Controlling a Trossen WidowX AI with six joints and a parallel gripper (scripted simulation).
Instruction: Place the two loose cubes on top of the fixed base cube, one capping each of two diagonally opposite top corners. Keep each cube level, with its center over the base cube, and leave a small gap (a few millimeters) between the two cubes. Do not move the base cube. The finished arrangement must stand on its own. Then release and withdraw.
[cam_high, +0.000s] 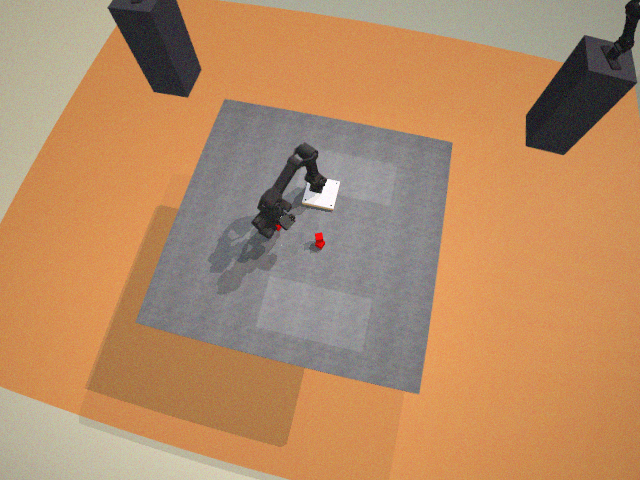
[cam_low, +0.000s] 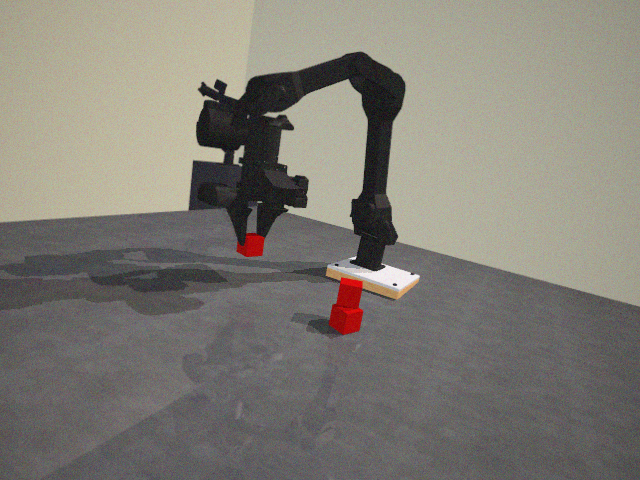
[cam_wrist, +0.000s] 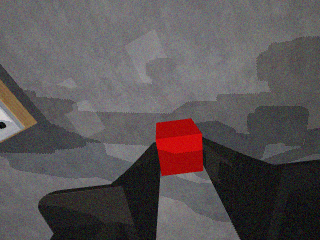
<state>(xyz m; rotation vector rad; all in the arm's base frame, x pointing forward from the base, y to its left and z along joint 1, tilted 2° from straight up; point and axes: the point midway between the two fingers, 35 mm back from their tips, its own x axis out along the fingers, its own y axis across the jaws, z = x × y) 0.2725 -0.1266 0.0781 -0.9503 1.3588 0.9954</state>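
Observation:
My gripper (cam_low: 251, 239) (cam_wrist: 177, 144) is shut on a loose red cube (cam_high: 278, 227) (cam_low: 250, 248) (cam_wrist: 181, 161) and holds it above the grey mat, looking about level. In the top view the arm covers most of this cube and the fingertips. The red base cube (cam_high: 320, 245) (cam_low: 345, 320) stands on the mat, well to the right of the gripper in the exterior view. The other loose red cube (cam_high: 318, 236) (cam_low: 349, 292) rests on the base cube, offset toward the arm's base side, and looks tilted. The exact corner it covers is hard to tell. The wrist view does not show these two.
The arm's white base plate (cam_high: 327, 199) (cam_low: 398, 279) (cam_wrist: 9, 131) sits on the grey mat (cam_high: 392, 289) behind the stacked cubes in the exterior view. Dark pedestals (cam_high: 165, 56) (cam_high: 568, 103) stand beyond the mat. The right pedestal carries another arm.

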